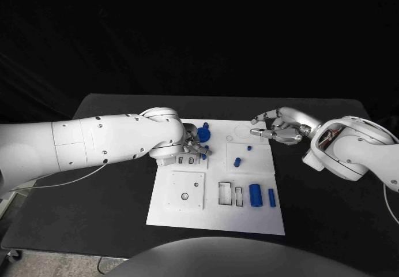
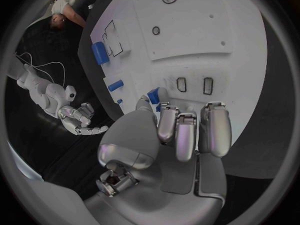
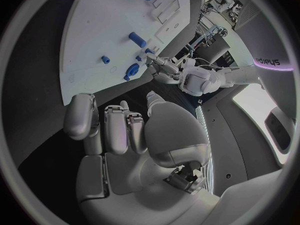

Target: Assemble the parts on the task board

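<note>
- Task board [image 1: 187, 213]: white plate, mid-table, on the black table [image 1: 83, 202].
- Blue parts: one large cylinder [image 1: 256, 195] and a slim one [image 1: 272, 197] lie near the board's front right; small pieces [image 1: 237, 162] stand at centre.
- Left hand [image 1: 195, 148] over the board's far left area, fingers curled beside a blue part [image 1: 204, 135]; cannot tell if it grips.
- Right hand [image 1: 278, 128] at the board's far right corner, fingers apart, holding nothing.
</note>
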`<move>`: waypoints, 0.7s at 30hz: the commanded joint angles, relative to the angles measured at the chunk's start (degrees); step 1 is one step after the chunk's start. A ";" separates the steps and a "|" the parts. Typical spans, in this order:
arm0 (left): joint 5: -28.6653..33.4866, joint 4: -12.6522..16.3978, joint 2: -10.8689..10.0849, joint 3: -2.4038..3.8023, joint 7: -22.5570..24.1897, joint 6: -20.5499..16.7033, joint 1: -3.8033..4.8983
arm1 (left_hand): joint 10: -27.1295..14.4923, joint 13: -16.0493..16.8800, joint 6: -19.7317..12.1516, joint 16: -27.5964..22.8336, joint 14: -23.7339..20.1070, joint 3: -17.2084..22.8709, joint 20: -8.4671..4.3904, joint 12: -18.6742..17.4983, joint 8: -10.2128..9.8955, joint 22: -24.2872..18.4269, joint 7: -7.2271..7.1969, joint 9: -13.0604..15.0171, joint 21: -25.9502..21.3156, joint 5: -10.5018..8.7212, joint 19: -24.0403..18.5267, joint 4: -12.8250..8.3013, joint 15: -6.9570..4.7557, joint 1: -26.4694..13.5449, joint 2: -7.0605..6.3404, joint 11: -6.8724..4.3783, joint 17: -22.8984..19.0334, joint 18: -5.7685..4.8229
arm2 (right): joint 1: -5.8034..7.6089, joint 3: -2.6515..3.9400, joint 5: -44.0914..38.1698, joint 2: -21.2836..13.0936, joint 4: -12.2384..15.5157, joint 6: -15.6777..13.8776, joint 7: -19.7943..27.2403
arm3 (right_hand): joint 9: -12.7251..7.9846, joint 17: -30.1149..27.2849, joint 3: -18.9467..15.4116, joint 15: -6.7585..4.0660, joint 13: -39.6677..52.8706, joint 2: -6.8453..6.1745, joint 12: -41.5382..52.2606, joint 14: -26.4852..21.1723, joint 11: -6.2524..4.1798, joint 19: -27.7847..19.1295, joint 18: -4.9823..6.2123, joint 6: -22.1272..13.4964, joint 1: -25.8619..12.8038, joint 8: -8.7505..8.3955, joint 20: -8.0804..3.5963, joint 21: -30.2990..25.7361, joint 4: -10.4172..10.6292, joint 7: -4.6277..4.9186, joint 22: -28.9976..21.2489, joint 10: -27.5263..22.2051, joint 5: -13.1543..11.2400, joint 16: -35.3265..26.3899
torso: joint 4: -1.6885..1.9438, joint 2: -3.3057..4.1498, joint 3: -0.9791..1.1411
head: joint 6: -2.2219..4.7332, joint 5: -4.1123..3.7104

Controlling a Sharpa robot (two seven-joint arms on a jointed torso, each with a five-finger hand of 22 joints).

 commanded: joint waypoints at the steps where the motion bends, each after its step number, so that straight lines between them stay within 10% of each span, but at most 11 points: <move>1: -0.22 0.03 0.14 0.03 -0.82 1.27 -0.05 | 9.61 22.56 0.41 0.13 6.13 0.35 -0.19 8.71 -0.23 2.23 -0.06 0.04 -0.26 0.34 -0.31 0.09 -0.41 0.41 -0.01 -3.94 15.10 -0.39 | -0.07 0.00 -0.04 0.03 -0.01 0.89 0.18 | -0.07 7.07 -0.26 0.40 15.07 0.36 0.22 2.15 0.38 -0.32 0.76 0.40 0.64 0.40 0.00 -0.29 -0.08 0.23 3.91 6.11 0.40 -0.28 | 0.05 0.01 0.05 | 0.01 0.19; 8: -0.21 0.02 0.10 0.03 -0.59 1.73 -0.08 | 9.61 22.56 0.51 0.13 6.13 1.21 -0.31 8.71 -1.20 2.24 -0.19 0.68 -0.38 3.13 -0.31 -0.53 -0.54 1.83 -0.65 -4.06 15.10 -0.38 | -0.20 0.00 -0.02 0.19 -0.25 1.06 0.10 | -0.10 7.03 -0.19 0.42 15.07 0.46 0.22 2.13 0.39 -0.37 0.79 0.42 0.86 0.42 0.01 -0.42 -0.13 0.25 3.88 6.11 0.48 -0.34 | 0.05 -0.02 0.03 | 0.01 0.37; 13: -0.20 -0.02 -0.02 0.03 -0.18 2.09 -0.09 | 9.61 22.56 0.58 0.13 6.13 2.96 -0.51 8.71 -2.83 2.24 -0.46 1.15 -0.55 9.65 -0.36 -1.84 -0.76 4.64 -1.88 -4.32 15.10 -0.35 | -0.34 0.00 -0.05 0.20 -0.37 1.11 0.06 | -0.13 7.01 -0.14 0.42 15.07 0.53 0.22 2.11 0.41 -0.40 0.80 0.43 0.98 0.43 0.02 -0.49 -0.15 0.27 3.87 6.11 0.52 -0.36 | 0.05 -0.05 0.02 | 0.01 0.36; 21: -0.17 0.40 -1.05 0.03 0.21 2.14 -0.12 | 9.61 22.56 0.97 0.13 6.13 6.19 -0.72 8.71 -4.91 2.17 -0.61 1.57 -0.82 14.61 -0.51 -2.92 -0.93 7.42 -3.84 -4.48 15.10 -0.30 | -0.47 0.00 0.14 0.10 -0.42 1.57 -0.33 | -0.15 7.04 -0.01 0.48 15.07 0.71 0.22 2.13 0.51 -0.37 0.79 0.86 1.57 0.70 0.07 -0.53 -0.22 0.44 3.93 6.11 0.66 -0.29 | 0.12 -0.04 0.02 | 0.01 0.29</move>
